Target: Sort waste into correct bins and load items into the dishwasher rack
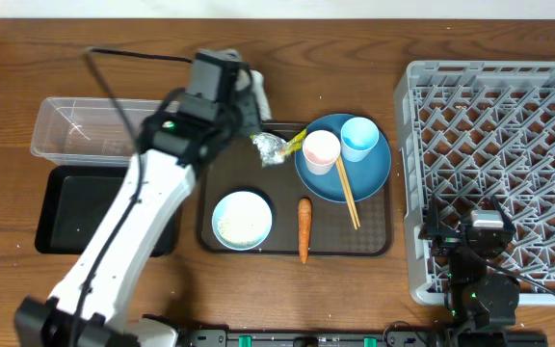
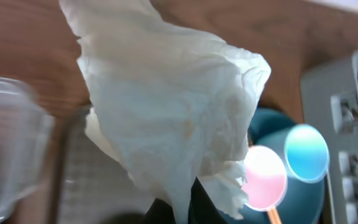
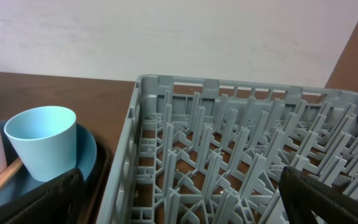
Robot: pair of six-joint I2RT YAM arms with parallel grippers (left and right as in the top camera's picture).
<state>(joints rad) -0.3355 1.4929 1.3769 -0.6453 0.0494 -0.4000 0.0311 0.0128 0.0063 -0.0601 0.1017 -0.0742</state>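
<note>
Crumpled white paper (image 2: 166, 106) pinched at narrow end in clenched left gripper (image 2: 188, 208). Long axis runs away from fingers, wide end outermost. Held over far edge of brown tray (image 1: 379, 229). Wrapper (image 1: 276, 147) with yellow-green print lies on tray, touching blue plate (image 1: 374, 178); print too small to read. Chopsticks (image 1: 347, 193) slant from pink cup (image 1: 320, 151) toward near right. Carrot (image 1: 303, 229) lies lengthwise near-to-far. Right gripper (image 3: 182, 177) spread wide, holding nothing, over near-left part of rack (image 3: 229, 124).

A robotics lab staged as a kitchen. A robot arm (image 1: 128, 226) (cabled) reaches over a wooden surface (image 1: 8, 87) bearing a dishwasher rack (image 1: 494, 67) and a serving tray (image 1: 379, 236).
</note>
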